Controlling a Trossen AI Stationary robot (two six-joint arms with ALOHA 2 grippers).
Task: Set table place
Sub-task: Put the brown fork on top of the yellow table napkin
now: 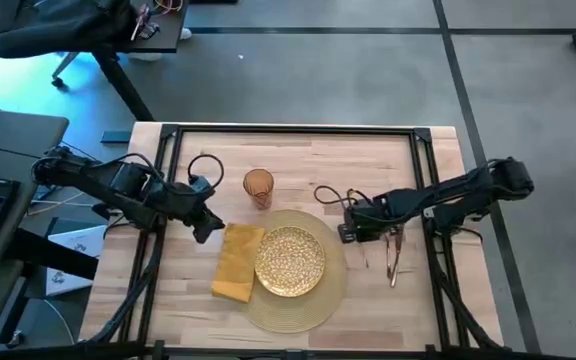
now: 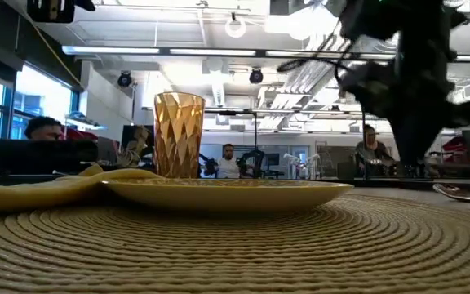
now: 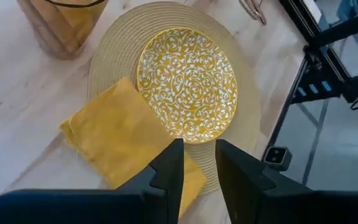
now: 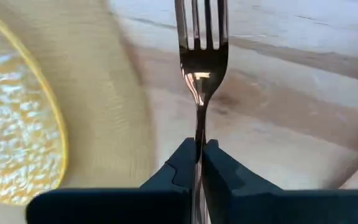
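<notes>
Fork (image 4: 199, 68) clenched in right gripper (image 4: 199, 165) beside placemat (image 4: 126, 106); left gripper (image 3: 197, 165) released above napkin (image 3: 120, 134)

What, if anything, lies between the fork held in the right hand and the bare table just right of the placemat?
Nothing visible. The right hand is shut on the fork, held over bare table beside the placemat. The other cutlery lies farther right, apart from that strip. The left hand waits beside the napkin.
</notes>
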